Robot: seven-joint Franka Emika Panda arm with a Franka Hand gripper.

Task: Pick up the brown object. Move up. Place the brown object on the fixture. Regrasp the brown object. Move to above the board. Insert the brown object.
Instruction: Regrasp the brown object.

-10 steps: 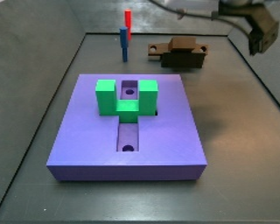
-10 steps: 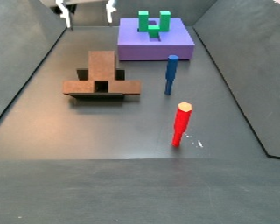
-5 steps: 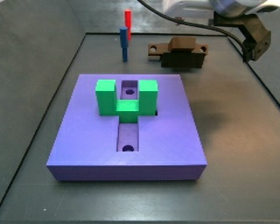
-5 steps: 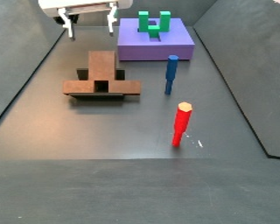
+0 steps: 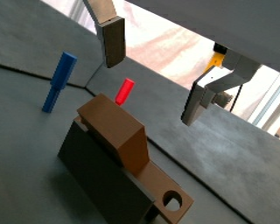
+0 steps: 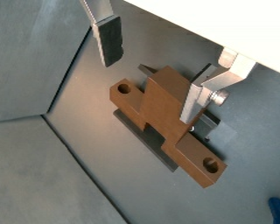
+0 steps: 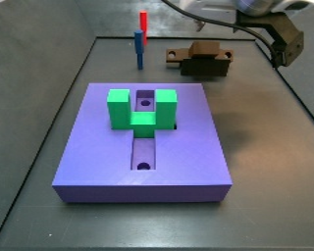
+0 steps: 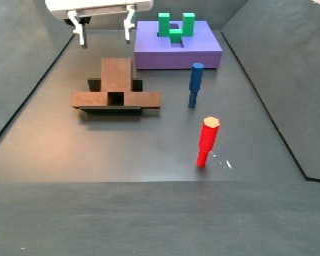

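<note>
We see the large flat purple-blue rectangular board [image 7: 144, 147] in the near middle of the floor, with a green U-shaped block [image 7: 141, 109] standing on its far half over the slot. Beyond it, the small dark olive-black fixture [image 7: 203, 68] carries the brown flat bar with a raised middle and round end holes [image 6: 166, 122], lying across its top. The silver two-finger gripper [image 6: 154, 59] hangs above the bar with its jaws spread wide, clear of it. A blue peg [image 8: 196, 85] and a red peg [image 8: 207, 142] stand upright nearby.
</note>
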